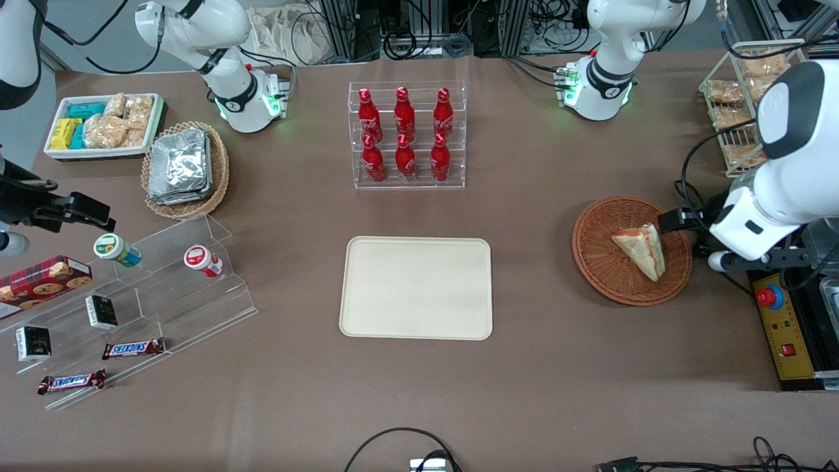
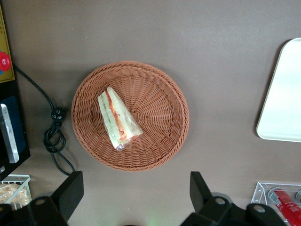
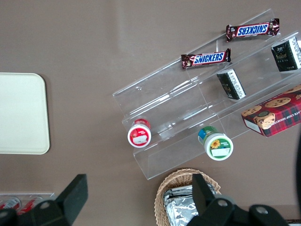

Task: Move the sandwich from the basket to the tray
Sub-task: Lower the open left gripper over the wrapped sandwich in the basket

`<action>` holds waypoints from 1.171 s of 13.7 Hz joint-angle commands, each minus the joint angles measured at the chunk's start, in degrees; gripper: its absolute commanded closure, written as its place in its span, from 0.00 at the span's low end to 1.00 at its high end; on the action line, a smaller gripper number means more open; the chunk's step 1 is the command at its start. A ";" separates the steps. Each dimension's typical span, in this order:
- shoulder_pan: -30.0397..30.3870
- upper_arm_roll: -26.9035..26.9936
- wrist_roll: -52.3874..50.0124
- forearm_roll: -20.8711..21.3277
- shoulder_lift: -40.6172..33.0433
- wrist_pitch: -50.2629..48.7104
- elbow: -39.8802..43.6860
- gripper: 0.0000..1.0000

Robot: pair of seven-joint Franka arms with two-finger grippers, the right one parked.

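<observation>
A: On the brown counter (image 1: 557,367), the cream tray (image 1: 415,288) lies flat in the middle with nothing on it.

B: And toward the working arm's end of the counter sits the reddish wicker basket (image 1: 632,250). What's inside?

A: Just the sandwich (image 1: 640,248), one pale wedge lying on its side in the basket, red, orange and green layers showing along its edge in the wrist view (image 2: 117,118). It rests off-centre, one tip close to the basket's rim (image 2: 130,115).

B: Where's the gripper (image 2: 134,190)?

A: Up above the counter, looking straight down at the basket, fingers (image 2: 70,190) spread wide apart, holding nothing, touching nothing.

B: Room to move?

A: Plenty. Bare brown counter lies between basket and tray, well apart. A black cable (image 2: 52,136) coils just beside the basket, and a yellow control box (image 1: 785,328) sits at the counter's edge.

B: Other containers?

A: A clear rack (image 1: 407,136) of six red bottles, farther from the front camera than the tray. Toward the parked arm's end, a tan basket (image 1: 187,170) of foil packs, a white bin (image 1: 105,124) of snacks, clear steps (image 1: 141,308) with candy bars and small cups.
</observation>
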 commanded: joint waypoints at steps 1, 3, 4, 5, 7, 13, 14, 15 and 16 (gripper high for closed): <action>-0.54 0.56 0.20 0.36 2.03 -2.37 2.82 0.00; 0.07 0.65 -0.23 0.45 2.73 -2.11 3.17 0.00; 0.86 0.65 -0.67 1.15 3.35 -1.76 3.17 0.00; 1.13 0.56 -0.85 2.81 4.57 -1.41 3.08 0.00; 1.56 0.65 -3.12 3.44 4.59 2.60 -0.24 0.00; 3.50 0.56 -22.35 3.53 -2.71 23.70 -22.82 0.00; 3.50 0.56 -25.78 3.44 -2.89 24.08 -24.50 0.00; 3.33 0.48 -29.47 3.44 -2.71 24.26 -25.82 0.00; 3.41 0.47 -30.46 3.18 -2.89 25.39 -28.01 0.00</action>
